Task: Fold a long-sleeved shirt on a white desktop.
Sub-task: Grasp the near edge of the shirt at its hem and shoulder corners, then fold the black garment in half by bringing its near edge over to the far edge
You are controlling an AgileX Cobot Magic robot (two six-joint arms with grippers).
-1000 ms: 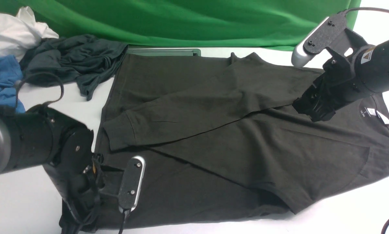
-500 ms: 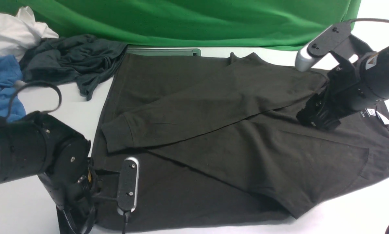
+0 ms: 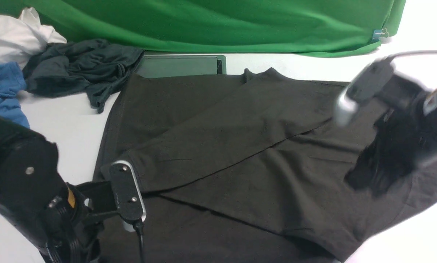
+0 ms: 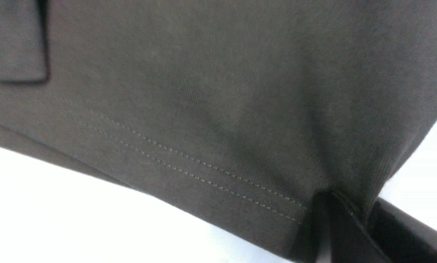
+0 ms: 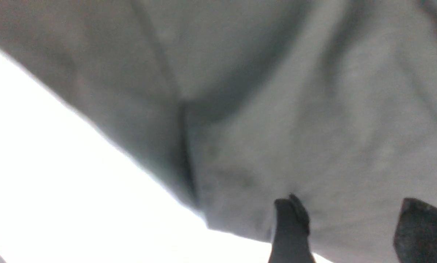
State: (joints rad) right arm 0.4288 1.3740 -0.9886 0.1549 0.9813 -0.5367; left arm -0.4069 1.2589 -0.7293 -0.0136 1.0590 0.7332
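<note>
Two hands work the long-sleeved shirt (image 3: 276, 190), which lies spread across the white tabletop (image 3: 76, 113). We find the left hand (image 4: 349, 212) clamped on the stitched hem (image 4: 203, 171) at the near left. The right hand (image 5: 353, 226) stands parted over the cloth at the right end, holding nothing. The soft matte knit may slip or drag unevenly, disturbing the crossed sleeve (image 3: 211, 146).

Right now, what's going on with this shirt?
The left tool is shut on the hem of the long-sleeved shirt, which lies spread on the white desktop with one sleeve folded across its body. The right tool is at the shirt's opposite end, near its edge, fingers apart over the cloth, with no grip visible.
</note>
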